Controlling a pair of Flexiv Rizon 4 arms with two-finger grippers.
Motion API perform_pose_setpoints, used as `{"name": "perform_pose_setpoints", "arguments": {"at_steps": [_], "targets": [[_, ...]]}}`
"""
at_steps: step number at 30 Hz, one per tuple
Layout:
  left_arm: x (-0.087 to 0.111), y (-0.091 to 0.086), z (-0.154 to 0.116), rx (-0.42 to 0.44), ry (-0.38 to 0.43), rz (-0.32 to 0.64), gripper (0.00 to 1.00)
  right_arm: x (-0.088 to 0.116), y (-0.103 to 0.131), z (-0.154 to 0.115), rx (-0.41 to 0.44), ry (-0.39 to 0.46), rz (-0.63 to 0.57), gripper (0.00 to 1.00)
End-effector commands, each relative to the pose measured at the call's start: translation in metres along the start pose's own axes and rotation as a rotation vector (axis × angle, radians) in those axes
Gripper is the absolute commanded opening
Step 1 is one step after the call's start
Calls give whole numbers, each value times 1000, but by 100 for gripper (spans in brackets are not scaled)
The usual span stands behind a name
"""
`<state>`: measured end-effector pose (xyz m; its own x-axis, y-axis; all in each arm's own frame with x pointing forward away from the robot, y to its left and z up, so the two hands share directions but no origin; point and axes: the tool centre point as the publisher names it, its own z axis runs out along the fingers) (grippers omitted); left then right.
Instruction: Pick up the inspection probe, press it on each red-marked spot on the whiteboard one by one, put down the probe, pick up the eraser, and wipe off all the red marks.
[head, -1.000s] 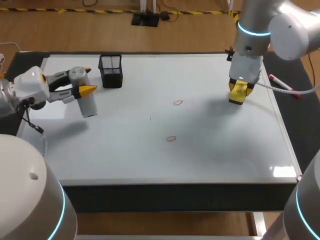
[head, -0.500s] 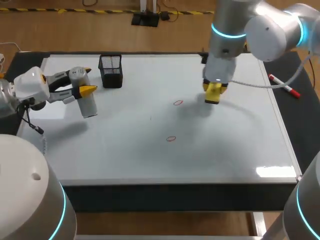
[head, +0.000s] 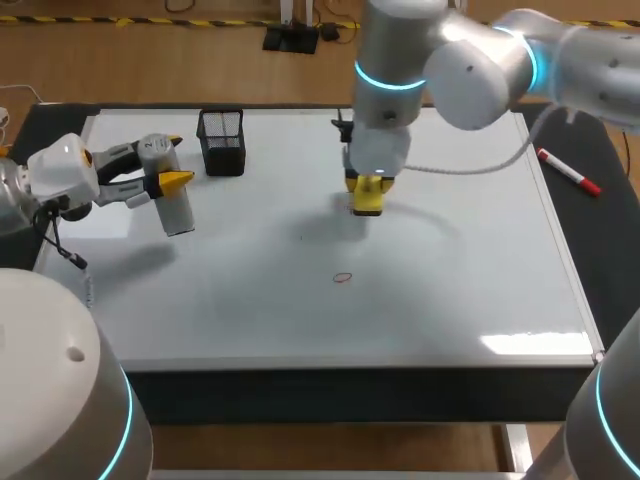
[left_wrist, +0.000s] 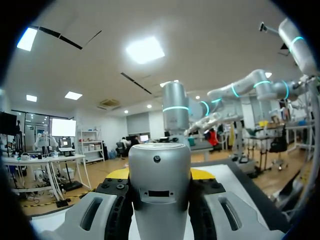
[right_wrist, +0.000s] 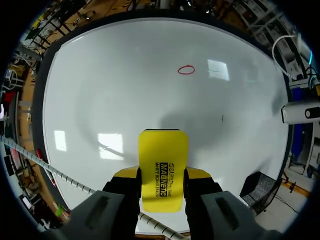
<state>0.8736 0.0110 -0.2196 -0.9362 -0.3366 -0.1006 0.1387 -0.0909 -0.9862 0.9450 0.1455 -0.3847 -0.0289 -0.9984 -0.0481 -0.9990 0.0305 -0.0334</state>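
Observation:
My right gripper (head: 368, 192) is shut on the yellow eraser (head: 368, 197), held low over the middle of the whiteboard (head: 450, 290). One red ring (head: 343, 278) shows nearer the front edge. In the right wrist view the eraser (right_wrist: 163, 170) sits between the fingers, with a red ring (right_wrist: 186, 70) on the board ahead of it. At the board's left side my left gripper (head: 165, 177) is shut on the silver inspection probe (head: 176, 208). The left wrist view shows the probe (left_wrist: 160, 185) upright between the fingers.
A black mesh pen holder (head: 222, 142) stands at the board's back left. A red marker (head: 568, 170) lies on the dark strip right of the board. The cable of my right arm (head: 470, 165) hangs over the board's back right.
My right arm has carried the eraser leftward from the board's right side to its middle, where it now covers the upper red ring. The left arm and probe have stayed still.

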Motion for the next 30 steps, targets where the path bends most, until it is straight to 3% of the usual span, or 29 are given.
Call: {"name": "perform_pose_setpoints", "arguments": {"at_steps": [1,11,30], "targets": [[0,-1,0,0,-1,1,0,-26,-3,6,-1,52,-7,0],[0,-1,0,0,-1,1,0,-49,-2,18,-12,51,-38,0],[0,-1,0,0,-1,1,0,-44,-4,38,-28,34,-38,0]]}}
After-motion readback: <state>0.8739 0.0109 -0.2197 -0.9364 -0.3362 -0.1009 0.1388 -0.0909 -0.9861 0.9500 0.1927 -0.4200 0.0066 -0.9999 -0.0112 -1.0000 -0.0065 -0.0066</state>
